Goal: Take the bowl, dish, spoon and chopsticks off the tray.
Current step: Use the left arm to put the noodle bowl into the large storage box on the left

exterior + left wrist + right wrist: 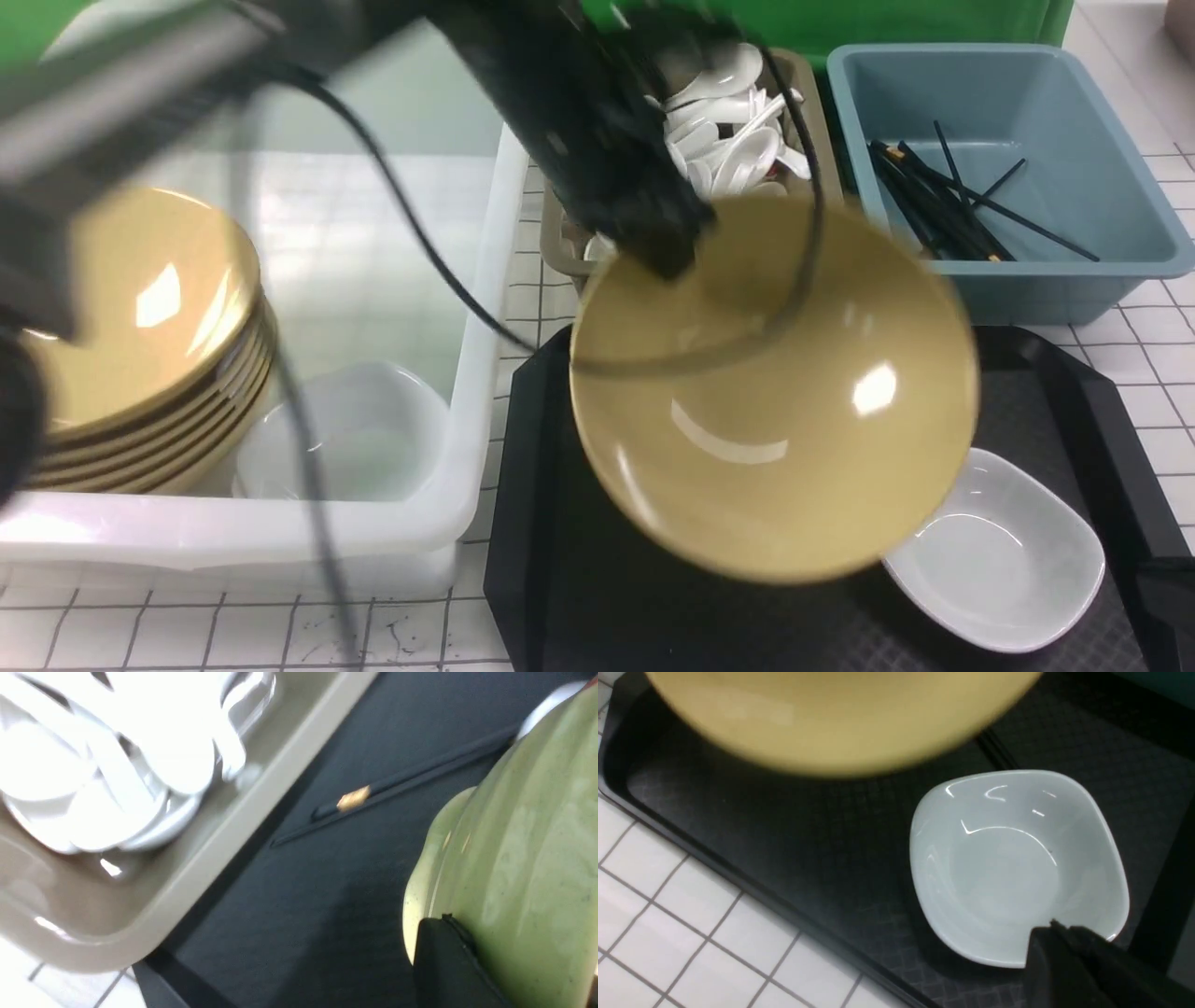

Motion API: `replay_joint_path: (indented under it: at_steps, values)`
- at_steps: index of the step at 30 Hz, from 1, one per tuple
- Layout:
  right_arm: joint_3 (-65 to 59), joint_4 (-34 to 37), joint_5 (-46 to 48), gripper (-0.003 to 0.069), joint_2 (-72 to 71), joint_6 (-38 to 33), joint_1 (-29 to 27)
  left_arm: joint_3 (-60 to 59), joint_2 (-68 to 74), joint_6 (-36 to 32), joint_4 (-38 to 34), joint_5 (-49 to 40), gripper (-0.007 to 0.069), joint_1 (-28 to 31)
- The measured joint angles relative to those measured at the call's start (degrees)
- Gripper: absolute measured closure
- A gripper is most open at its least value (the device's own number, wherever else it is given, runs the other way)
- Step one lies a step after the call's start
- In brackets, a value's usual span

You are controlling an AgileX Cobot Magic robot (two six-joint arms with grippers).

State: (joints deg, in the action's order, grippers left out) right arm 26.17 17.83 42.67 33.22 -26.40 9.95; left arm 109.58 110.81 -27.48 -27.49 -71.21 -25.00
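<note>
Left hand [668,254] pinches the bowl [775,411] by its far rim, clear above the tray [534,532].

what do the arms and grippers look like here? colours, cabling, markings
Left arm: black, boxy, with a blurred grey section further back. Loose black cables hang off it in loops. Left gripper: black, its finger flat and matte with a thin seam along the edge. Right gripper: only a black finger tip shows. No markings legible; the right arm itself is out of view.
</note>
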Motion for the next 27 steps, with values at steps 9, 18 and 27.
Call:
replay_joint_path:
  at_steps: [9, 18, 27]
  values:
    - [-0.88, 0.00, -0.73, 0.0593, 0.00, 0.01, 0.00, -2.72, -21.08, 3.75, -2.32, -0.40, 0.0617, 18.51]
    - [-1.08, 0.00, -1.45, 0.0587, 0.00, 0.80, 0.29, -29.19, -40.74, 16.01, 20.94, 8.57, 0.0617, 46.42]
    - [-1.69, 0.08, -4.11, 0.0561, 0.34, 7.10, 2.39, -42.46, -35.93, 22.69, 22.02, 19.20, 0.0556, 52.00]
